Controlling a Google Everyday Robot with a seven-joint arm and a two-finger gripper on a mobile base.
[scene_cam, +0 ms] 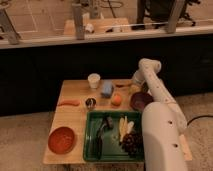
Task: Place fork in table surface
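The fork (122, 84) is a thin orange-brown sliver lying on the light-wood table surface (75, 120), near its back edge and between the blue object and the arm. My gripper (131, 87) is at the fork's right end, low over the table and just behind the purple bowl (140, 100). I cannot tell whether it touches the fork. The white arm (159, 125) rises from the bottom right, bends at the elbow, and comes down to the gripper.
A white cup (93, 80), a blue object (107, 89), an orange fruit (116, 99), a small metal cup (90, 103) and a carrot-like stick (69, 102) stand on the table. An orange bowl (62, 139) sits front left. The green tray (93, 150) holds dark-handled tools, banana and grapes.
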